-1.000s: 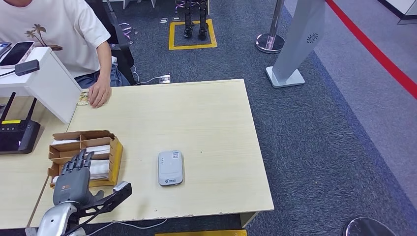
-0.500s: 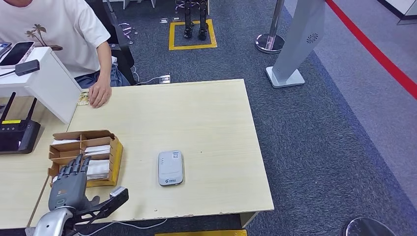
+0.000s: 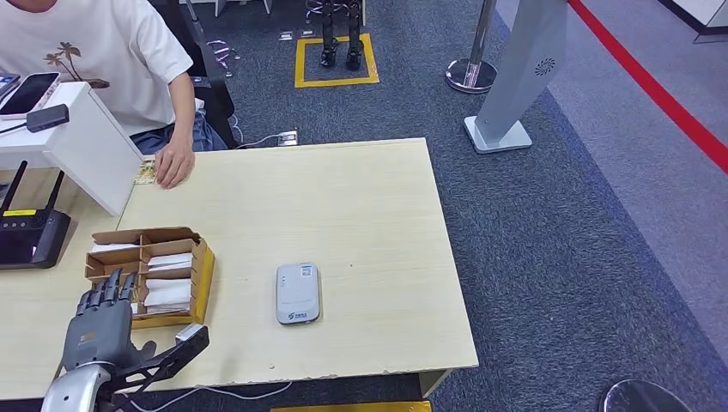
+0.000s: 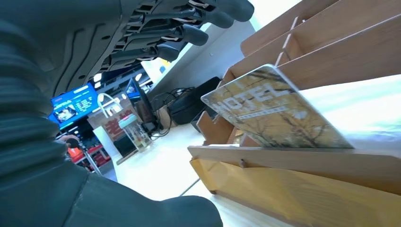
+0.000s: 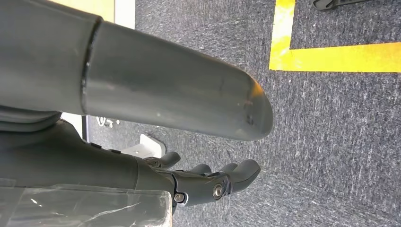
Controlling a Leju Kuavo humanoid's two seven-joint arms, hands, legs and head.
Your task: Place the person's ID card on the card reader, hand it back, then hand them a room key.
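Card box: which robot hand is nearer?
Left. The left hand hovers open at the card box, fingertips over its near edge; the right hand hangs above carpet.

A grey, rounded card reader [image 3: 298, 293] lies flat near the front of the pale wooden counter [image 3: 360, 206]. To its left, a brown cardboard organiser [image 3: 202, 275] holds white key cards [image 3: 168, 294] in its compartments; one card [image 4: 274, 111] printed "HOTEL" leans tilted inside. At the counter's far left corner, an ID card [image 3: 144, 172] lies partly under a person's hand [image 3: 173, 163].
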